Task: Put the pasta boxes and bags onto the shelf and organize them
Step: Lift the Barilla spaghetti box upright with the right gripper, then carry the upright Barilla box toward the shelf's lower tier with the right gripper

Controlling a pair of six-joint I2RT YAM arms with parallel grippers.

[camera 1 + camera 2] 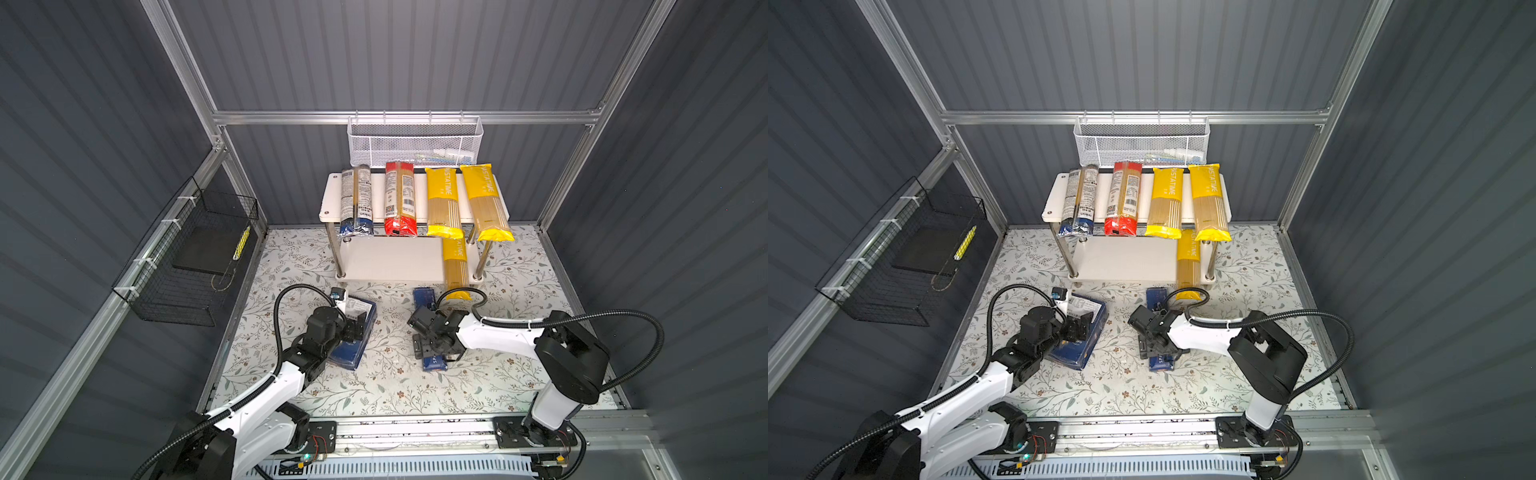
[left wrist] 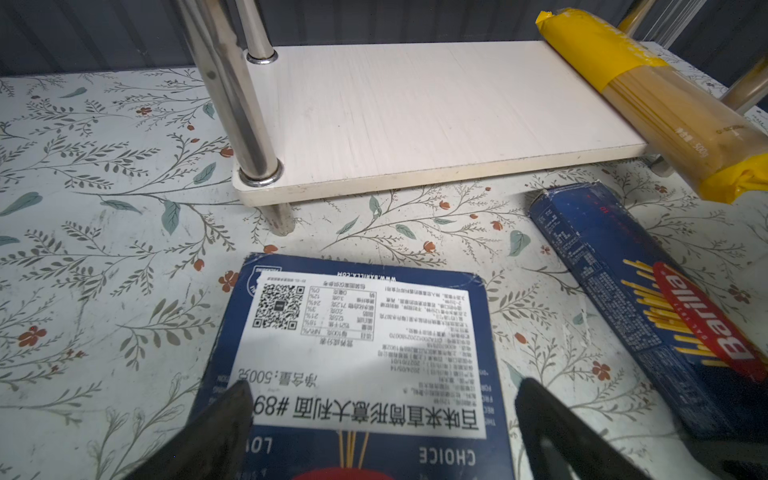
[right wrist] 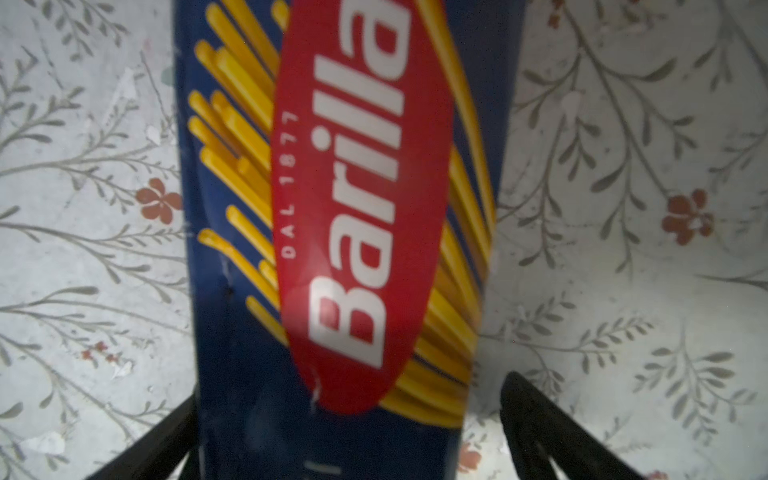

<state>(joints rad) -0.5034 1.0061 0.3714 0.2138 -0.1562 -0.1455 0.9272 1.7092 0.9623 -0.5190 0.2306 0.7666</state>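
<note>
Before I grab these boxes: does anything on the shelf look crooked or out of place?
Yes. The bags all overhang the shelf at its front edge. The rightmost yellow bag lies slanted on the top board. The lower yellow bag pokes far out front, its end beside the slim box.

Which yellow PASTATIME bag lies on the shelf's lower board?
The yellow bag at the right end of the lower board, overhanging its front edge; the other two lie on the top board.

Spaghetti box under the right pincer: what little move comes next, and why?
Probably close the right pincer on the slim spaghetti box: its open fingers straddle it, and it lies on the table, not yet on the shelf.
</note>
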